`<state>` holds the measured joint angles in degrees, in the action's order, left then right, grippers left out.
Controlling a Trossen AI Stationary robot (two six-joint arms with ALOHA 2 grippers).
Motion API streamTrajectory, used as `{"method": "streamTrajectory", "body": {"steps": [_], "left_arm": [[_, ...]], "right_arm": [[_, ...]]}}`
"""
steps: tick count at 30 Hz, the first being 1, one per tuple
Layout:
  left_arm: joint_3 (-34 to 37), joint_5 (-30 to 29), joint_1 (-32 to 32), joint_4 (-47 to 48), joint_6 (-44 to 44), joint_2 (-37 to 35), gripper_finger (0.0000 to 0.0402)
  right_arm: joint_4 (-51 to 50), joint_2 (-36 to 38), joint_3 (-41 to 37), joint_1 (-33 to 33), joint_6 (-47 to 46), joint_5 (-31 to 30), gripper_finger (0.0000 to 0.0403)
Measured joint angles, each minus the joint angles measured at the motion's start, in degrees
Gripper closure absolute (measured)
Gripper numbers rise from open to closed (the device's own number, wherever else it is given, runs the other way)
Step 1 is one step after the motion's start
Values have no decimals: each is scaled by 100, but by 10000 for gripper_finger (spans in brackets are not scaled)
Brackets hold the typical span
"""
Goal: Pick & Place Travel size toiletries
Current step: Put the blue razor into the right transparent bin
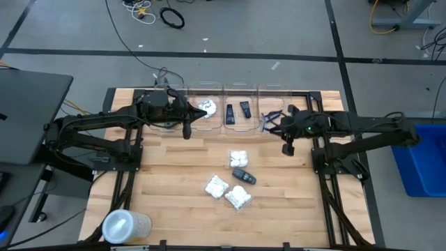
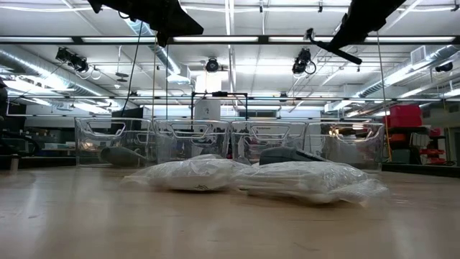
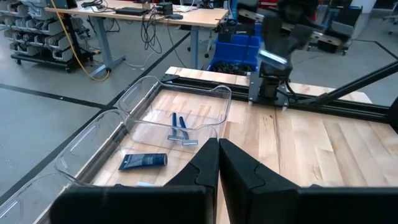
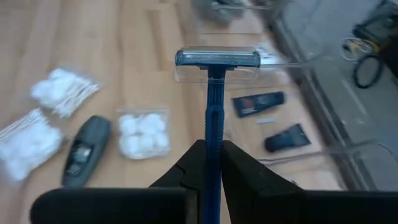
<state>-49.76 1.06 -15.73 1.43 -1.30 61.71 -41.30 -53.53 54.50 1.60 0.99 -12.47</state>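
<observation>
The right gripper (image 4: 208, 163), clenched on a thin blue plastic razor (image 4: 215, 87) above the clear plastic bins (image 1: 273, 97), looks mid-carry (left gripper (image 3: 217, 163) closed, empty); next, lower and release.

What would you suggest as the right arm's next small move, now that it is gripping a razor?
Probably carry it over the rightmost clear bin and release. The right tool is shut on a blue razor, that bin already holds razors, and the tool sits just beside it in the high view.
</observation>
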Motion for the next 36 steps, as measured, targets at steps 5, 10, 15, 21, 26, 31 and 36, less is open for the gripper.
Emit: {"method": "streamTrajectory", "body": {"steps": [5, 10, 15, 21, 26, 31, 36], "left_arm": [[0, 0, 0, 0, 0, 0, 381], [0, 0, -1, -2, 0, 0, 381], [0, 0, -1, -1, 0, 0, 381], [0, 0, -2, -2, -2, 0, 381], [0, 0, 0, -1, -2, 0, 381], [0, -22, 0, -2, -45, 0, 381], [0, -22, 0, -2, -59, 0, 381]], "right_arm": [[-2, 34, 0, 270, -206, -434, 359], [-2, 21, -2, 611, -206, -1048, 359], [-2, 21, -2, 1023, -205, -1353, 359], [-3, 21, -2, 1539, -207, -1332, 359], [-4, 21, -2, 1873, -205, -1244, 359], [-6, 19, -2, 2092, -161, -1237, 359], [-7, 16, -2, 2245, -217, -1234, 359]]}}
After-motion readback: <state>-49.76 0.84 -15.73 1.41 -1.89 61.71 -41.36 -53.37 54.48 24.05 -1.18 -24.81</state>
